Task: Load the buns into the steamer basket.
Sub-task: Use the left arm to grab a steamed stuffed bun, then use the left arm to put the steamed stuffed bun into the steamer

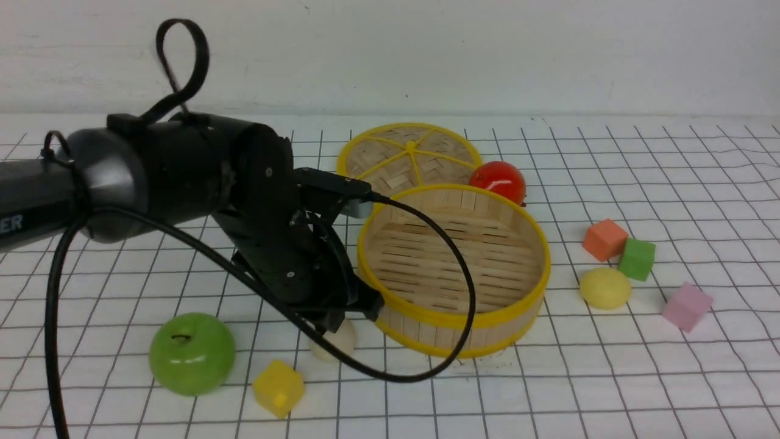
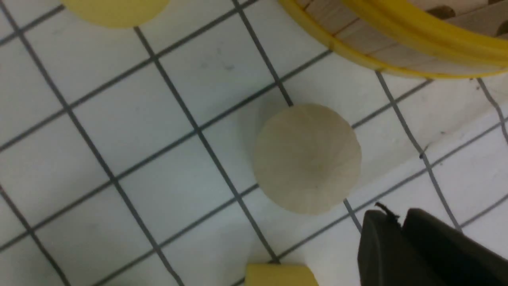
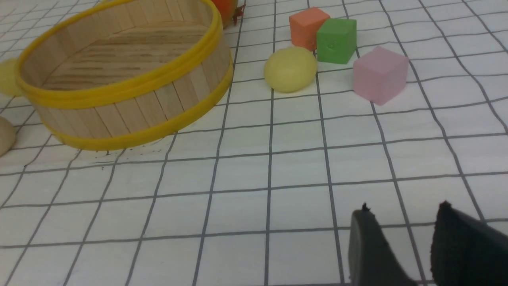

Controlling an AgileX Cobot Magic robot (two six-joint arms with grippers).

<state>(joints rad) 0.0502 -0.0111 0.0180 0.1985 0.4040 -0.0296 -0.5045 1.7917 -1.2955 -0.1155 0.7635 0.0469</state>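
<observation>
**Beige bun** (image 1: 336, 342): on the table (image 1: 609, 384), just outside the basket's (image 1: 448, 318) near-left wall, close to it but apart. Round dome, no long axis, so any approach angle serves.

**Yellow bun** (image 1: 604, 288): right of the basket, apart from it, just beside the green cube (image 1: 637, 259).

**Second yellow bun** (image 2: 115, 10): left of the basket. It shows only at the frame edge in the wrist views and is hidden behind the left arm in the front view.

**Basket**: upright, slatted floor bare, no bun in it yet.

**Left claw** (image 2: 399, 217): low over the table at the basket's near-left wall, nearer to the beige bun than the right claw is.
- In the left wrist view the bun lies just off the fingertips (image 2: 379, 238), not between them.
- The tips stand close together with a thin seam. Whether they are closed or just parting cannot be told.
- Nothing is held.
- Judgement: the claw must spread wider than the bun and shift over it before closing.

**Right claw** (image 3: 412, 246): on the basket's near-right side, well apart from it. The jaws are parted with table showing between them, and they hold nothing.

**Other stock:**
- lid (image 1: 408, 152) and tomato (image 1: 497, 181) behind the basket
- apple (image 1: 192, 353) and yellow cube (image 1: 278, 388) on its near left
- orange cube (image 1: 604, 239) and pink cube (image 1: 687, 306) on its right
</observation>
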